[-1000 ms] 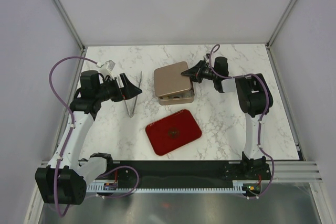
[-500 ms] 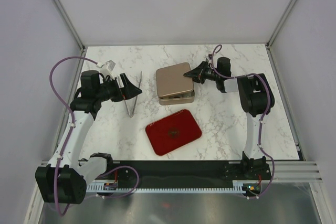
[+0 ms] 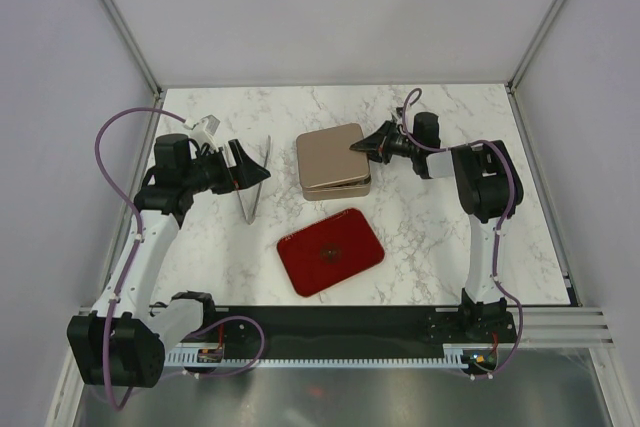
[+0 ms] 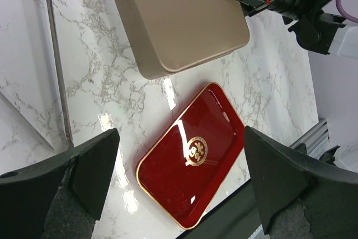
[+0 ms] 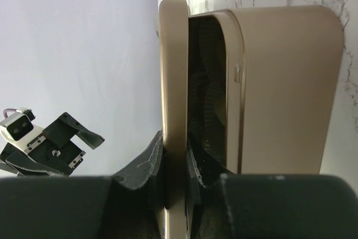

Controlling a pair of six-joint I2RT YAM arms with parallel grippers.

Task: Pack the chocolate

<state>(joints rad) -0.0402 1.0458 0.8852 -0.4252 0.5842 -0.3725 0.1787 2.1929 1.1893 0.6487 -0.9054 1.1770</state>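
No chocolate shows; it is hidden in the gold box. The gold lid [image 3: 330, 154] lies almost flat over the gold box base [image 3: 343, 187], with a gap at its right edge. My right gripper [image 3: 362, 145] is shut on that right edge. In the right wrist view the fingers pinch the lid's rim [image 5: 173, 82] at the gripper [image 5: 174, 166], and dark pleated cups [image 5: 210, 99] show in the gap above the base [image 5: 285, 82]. My left gripper [image 3: 250, 167] is open and empty, left of the box. In the left wrist view the red tray [image 4: 193, 152] shows between its fingers.
The red tray [image 3: 331, 251] lies empty in front of the box. Metal tongs [image 3: 255, 185] lie on the marble by my left gripper, and they also show in the left wrist view [image 4: 56, 65]. Frame posts and walls bound the table.
My right gripper has lowered the lid's right edge onto the box and drawn slightly right. The left arm has not moved.
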